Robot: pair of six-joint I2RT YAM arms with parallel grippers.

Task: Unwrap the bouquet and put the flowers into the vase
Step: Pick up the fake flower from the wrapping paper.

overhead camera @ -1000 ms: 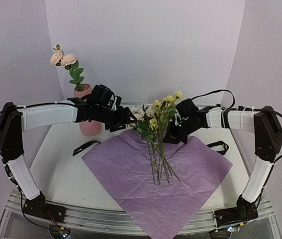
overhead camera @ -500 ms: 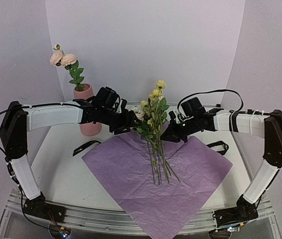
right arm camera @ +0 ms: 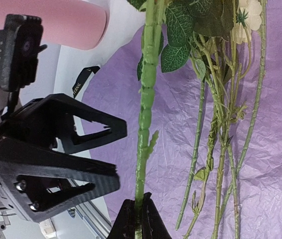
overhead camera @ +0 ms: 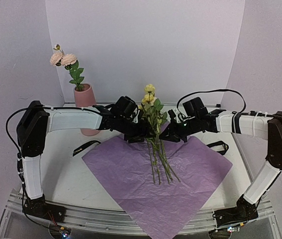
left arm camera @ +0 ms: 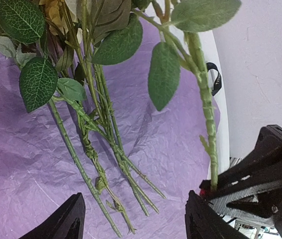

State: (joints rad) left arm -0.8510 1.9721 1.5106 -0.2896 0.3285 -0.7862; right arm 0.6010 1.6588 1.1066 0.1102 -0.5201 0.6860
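My right gripper [overhead camera: 169, 133] [right arm camera: 140, 219] is shut on the bottom of one thick green stem [right arm camera: 145, 109], holding a yellow-bloomed flower [overhead camera: 149, 94] upright above the open lilac paper [overhead camera: 180, 174]. My left gripper [overhead camera: 141, 132] [left arm camera: 131, 221] stands open right beside that stem, its fingers touching nothing. The other flowers [overhead camera: 159, 162] lie on the paper, their stems [left arm camera: 101, 149] below the left jaws. The pink vase [overhead camera: 85, 97] stands at the back left with two pink blooms [overhead camera: 62, 59] in it, partly behind the left arm.
A black ribbon piece [overhead camera: 85, 147] lies left of the paper and another [overhead camera: 219, 146] to its right. The paper's front corner hangs over the near table edge [overhead camera: 131, 219]. White walls close in behind and on both sides.
The right gripper has carried the yellow flower leftwards and stood it more upright. The left arm has swung right, away from the vase, up to the held stem.
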